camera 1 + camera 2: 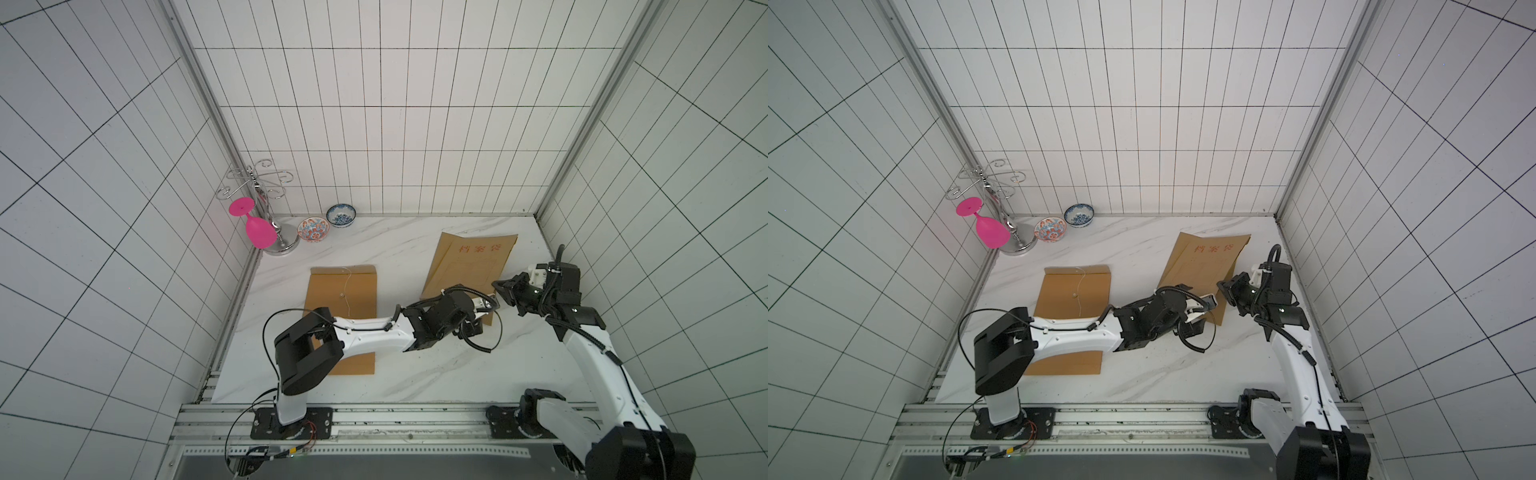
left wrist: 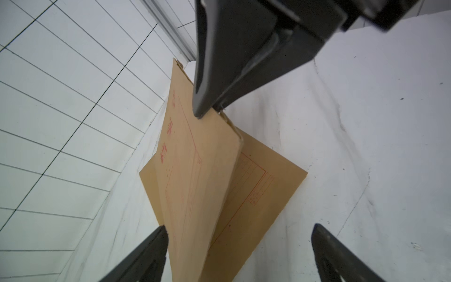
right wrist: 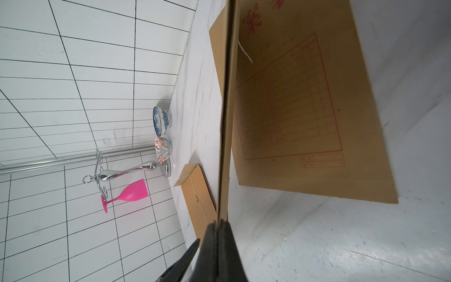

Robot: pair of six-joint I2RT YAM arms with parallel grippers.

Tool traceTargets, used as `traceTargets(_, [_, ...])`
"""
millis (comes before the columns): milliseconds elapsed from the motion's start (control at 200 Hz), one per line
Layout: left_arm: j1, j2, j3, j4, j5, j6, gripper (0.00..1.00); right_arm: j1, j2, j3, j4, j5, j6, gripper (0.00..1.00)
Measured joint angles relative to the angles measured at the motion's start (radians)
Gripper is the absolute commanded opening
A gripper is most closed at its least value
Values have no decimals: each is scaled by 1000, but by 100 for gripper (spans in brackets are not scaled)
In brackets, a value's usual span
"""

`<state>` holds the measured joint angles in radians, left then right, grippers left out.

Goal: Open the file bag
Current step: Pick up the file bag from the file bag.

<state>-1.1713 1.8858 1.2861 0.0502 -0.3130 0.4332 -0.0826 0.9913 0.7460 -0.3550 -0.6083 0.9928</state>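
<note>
We see the file bag [image 1: 469, 266] with red print on the right part of the marble tabletop [image 1: 415, 365], near the right wall. The right pincer [image 1: 496, 286] is clamped tight on its right edge. In the left wrist view that edge is lifted off the tabletop and the bag [image 2: 202, 171] stands tilted up. In the right wrist view we look along the raised bag [image 3: 225, 122] edge-on, with the closed fingers [image 3: 217, 227] pinching it.

Under it a flat sheet [image 2: 263, 195] of the same brown paper with a red grid lies on the tabletop. It is another file bag.

The left pincer [image 2: 239, 228] stands wide open and holds nothing. Its two fingers sit on either side of the bag's raised lower part, one finger [image 2: 156, 241] just beside the paper.

A third file bag [image 1: 343, 291], plain side up with a white string, lies flat on the left part of the tabletop, partly under the left arm. In the far left corner stand a metal rack [image 1: 266, 195] with a pink goblet [image 1: 257, 232] hanging upside down and two patterned bowls [image 1: 313, 229] beside its base.
</note>
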Motion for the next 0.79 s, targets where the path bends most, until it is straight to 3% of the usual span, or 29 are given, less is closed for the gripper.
traceTargets(150, [-14,48,28,19,-109,42,71,9,-6,0,-9,0,6,0])
traceTargets(290, [-11,57,42,42,-165,69,50,13,-7,0,-18,0,13,0])
traceTargets(465, [-10,63,49,61,-190,81,27,13,-7,0,-26,-1,13,0])
traceTargets(610, [-10,63,49,61,-194,75,0,14,-7,1,-27,-2,16,0])
traceTargets(635, [-10,63,49,59,-192,82,0,14,-7,2,-26,-3,17,0])
traceTargets(695, [-11,63,49,59,-193,79,0,18,-7,5,-26,-2,17,13])
traceTargets(795, [-8,62,49,61,-196,63,0,18,-7,18,-30,0,13,51])
